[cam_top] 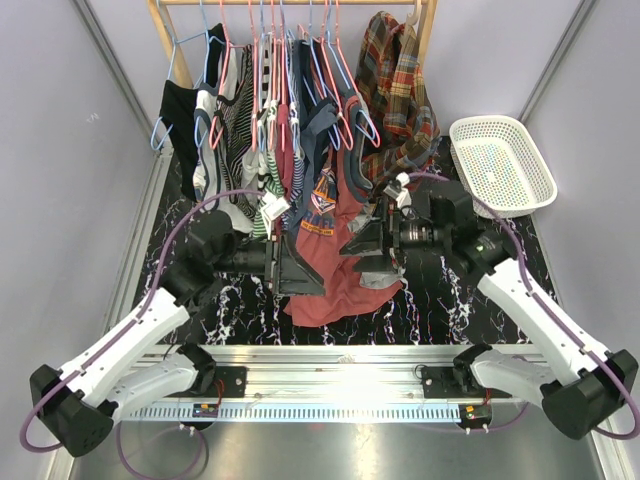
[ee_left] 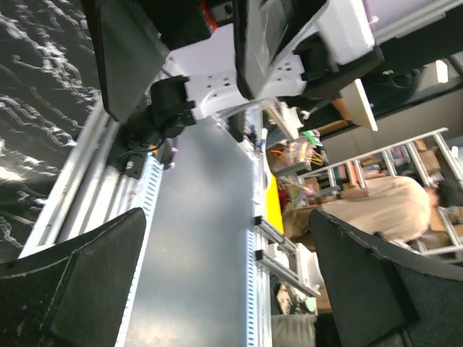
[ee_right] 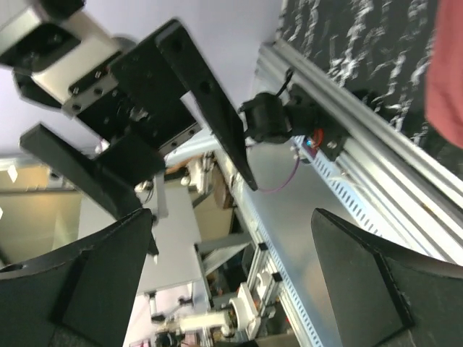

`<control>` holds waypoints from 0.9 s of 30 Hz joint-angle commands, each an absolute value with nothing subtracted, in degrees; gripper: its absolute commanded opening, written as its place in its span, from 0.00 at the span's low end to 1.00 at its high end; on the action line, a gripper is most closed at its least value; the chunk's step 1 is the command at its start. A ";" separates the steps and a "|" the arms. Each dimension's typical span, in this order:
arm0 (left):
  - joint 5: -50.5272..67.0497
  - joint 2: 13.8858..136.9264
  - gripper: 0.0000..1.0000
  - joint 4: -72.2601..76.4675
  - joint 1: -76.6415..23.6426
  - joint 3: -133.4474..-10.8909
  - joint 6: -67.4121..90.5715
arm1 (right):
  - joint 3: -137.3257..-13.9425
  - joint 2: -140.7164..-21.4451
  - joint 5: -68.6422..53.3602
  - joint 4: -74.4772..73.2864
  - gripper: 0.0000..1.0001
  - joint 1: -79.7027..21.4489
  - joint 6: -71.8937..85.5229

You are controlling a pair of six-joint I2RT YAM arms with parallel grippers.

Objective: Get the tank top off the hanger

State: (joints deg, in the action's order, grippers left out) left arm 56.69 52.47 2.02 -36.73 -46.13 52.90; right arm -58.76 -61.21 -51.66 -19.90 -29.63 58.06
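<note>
The tank top, with thin green and white stripes, hangs on a hanger on the rack at the back, left of the large red print shirt. My left gripper is open and empty, in front of the red shirt's left side, below the tank top. My right gripper is open and empty at the red shirt's right side, facing the left one. The left wrist view shows my open left gripper and the right gripper's fingers. The right wrist view shows my open right gripper.
A wooden rack holds several hangers with navy tops and a plaid shirt. A white basket stands at the back right. An aluminium rail runs along the near edge. The red shirt's edge shows in the right wrist view.
</note>
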 commanded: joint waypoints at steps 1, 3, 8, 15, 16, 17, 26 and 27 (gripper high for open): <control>52.40 50.89 0.99 -15.56 -35.52 -52.81 41.42 | -67.74 -61.26 -42.30 -32.36 1.00 -29.88 47.66; 47.91 50.28 0.99 -23.25 -30.26 -55.36 35.26 | -73.89 -62.66 -32.56 -40.30 1.00 -29.71 41.96; 33.88 51.67 0.99 -47.25 -11.89 -60.28 20.96 | -81.47 -64.16 -13.92 -61.15 1.00 -24.01 36.57; 13.55 54.40 0.99 -55.63 -5.45 -71.35 15.21 | -88.94 -64.50 5.61 -74.08 1.00 -11.25 28.84; 11.88 55.54 0.99 -55.98 -5.28 -71.80 14.77 | -89.82 -65.21 6.93 -75.22 1.00 -11.34 28.57; 8.91 55.98 0.99 -55.90 -4.93 -71.46 13.81 | -90.61 -66.08 8.51 -75.41 1.00 -11.25 28.22; 3.25 64.86 0.99 -50.19 1.39 -57.95 13.18 | -72.53 -76.54 7.30 -62.06 1.00 -11.25 27.60; 3.34 65.65 0.99 -49.58 1.93 -56.88 13.18 | -71.38 -78.47 6.86 -60.92 1.00 -11.25 27.51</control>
